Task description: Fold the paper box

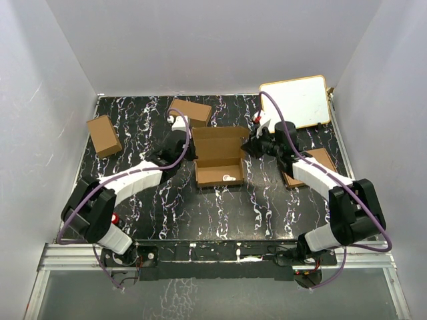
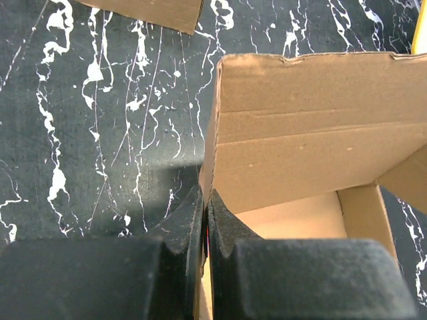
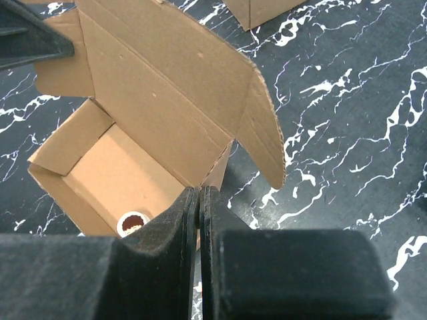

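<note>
The paper box [image 1: 217, 157] stands in the middle of the black marbled table as an open brown carton, its lid flap raised at the back. My left gripper [image 1: 192, 155] is shut on the box's left wall; in the left wrist view the cardboard wall [image 2: 313, 133] runs into the closed left gripper [image 2: 205, 197]. My right gripper [image 1: 248, 148] is shut on the right wall, where the box [image 3: 153, 87] meets the closed right gripper [image 3: 199, 193]. A small white round object [image 3: 132, 223] lies on the box floor.
Two shorter brown cartons [image 1: 104, 135] [image 1: 190, 112] sit at the back left. A white board with a yellow rim [image 1: 297, 100] lies at the back right. A flat brown carton [image 1: 323, 159] lies partly under my right arm.
</note>
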### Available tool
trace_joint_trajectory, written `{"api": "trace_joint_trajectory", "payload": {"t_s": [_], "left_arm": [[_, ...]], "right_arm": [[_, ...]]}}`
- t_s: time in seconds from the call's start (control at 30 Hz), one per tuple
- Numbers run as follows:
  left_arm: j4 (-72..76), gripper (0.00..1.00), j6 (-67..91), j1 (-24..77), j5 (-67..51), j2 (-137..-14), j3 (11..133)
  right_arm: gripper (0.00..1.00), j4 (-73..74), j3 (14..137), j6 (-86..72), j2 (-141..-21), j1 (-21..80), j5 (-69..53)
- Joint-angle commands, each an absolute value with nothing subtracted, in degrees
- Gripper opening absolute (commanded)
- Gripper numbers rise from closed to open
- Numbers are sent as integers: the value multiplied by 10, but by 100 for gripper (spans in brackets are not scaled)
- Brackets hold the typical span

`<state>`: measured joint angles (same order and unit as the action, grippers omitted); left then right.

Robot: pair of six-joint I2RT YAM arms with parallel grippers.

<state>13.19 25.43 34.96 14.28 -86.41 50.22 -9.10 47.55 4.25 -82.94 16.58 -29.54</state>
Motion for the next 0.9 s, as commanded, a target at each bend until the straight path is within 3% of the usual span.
{"api": "trace_joint_trajectory", "payload": {"t_s": [0.0,0.23,0.53,0.87], "left_arm": [[143,0,262,381,230,-866,537],[206,0,254,429,304,-869,513],[331,0,182,435,331,-893,491],[482,0,151,435,325,-936,434]], "right_arm": [[8,-209,428,13,-791,177,-303],[8,-277,377,-31,-761,184,-264],[8,-313,409,-29,-799,208,-163],[8,-457,339,-9,-816,236,-105]]}}
